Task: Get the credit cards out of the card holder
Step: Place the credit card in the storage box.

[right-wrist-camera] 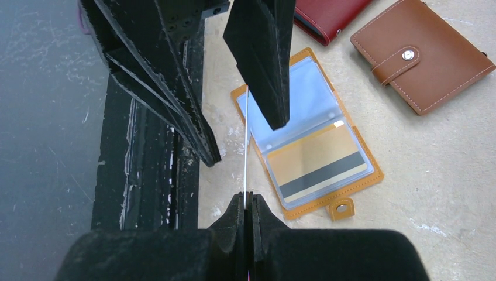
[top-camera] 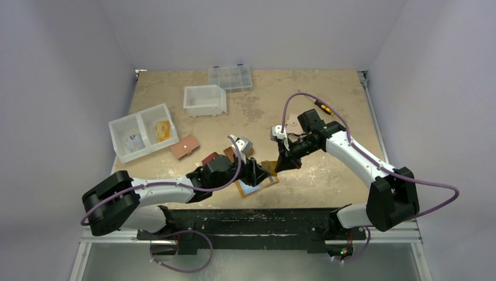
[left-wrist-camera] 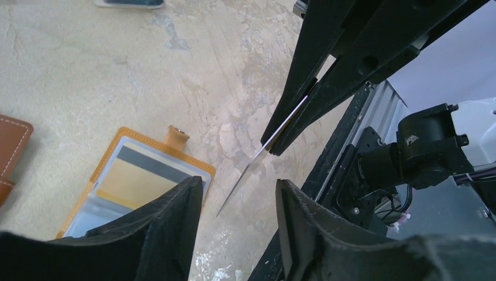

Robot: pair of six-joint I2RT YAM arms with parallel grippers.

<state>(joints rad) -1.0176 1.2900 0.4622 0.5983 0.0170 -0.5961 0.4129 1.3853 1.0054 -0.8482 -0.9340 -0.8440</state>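
Top camera looks down from behind; both wrist cameras peer closely past their own fingers (right-wrist-camera: 234, 225), sharing the card holder (right-wrist-camera: 313, 82) below them.

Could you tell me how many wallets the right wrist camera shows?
3: open mustard-yellow leather card holder, centre; dark red wallet, top edge; brown leather snap-tab wallet, top right. Others may lie outside.

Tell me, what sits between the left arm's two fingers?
Between the left fingers hangs a credit card, seen edge-on and pinched by the right arm's fingers. Both wrist views show it.
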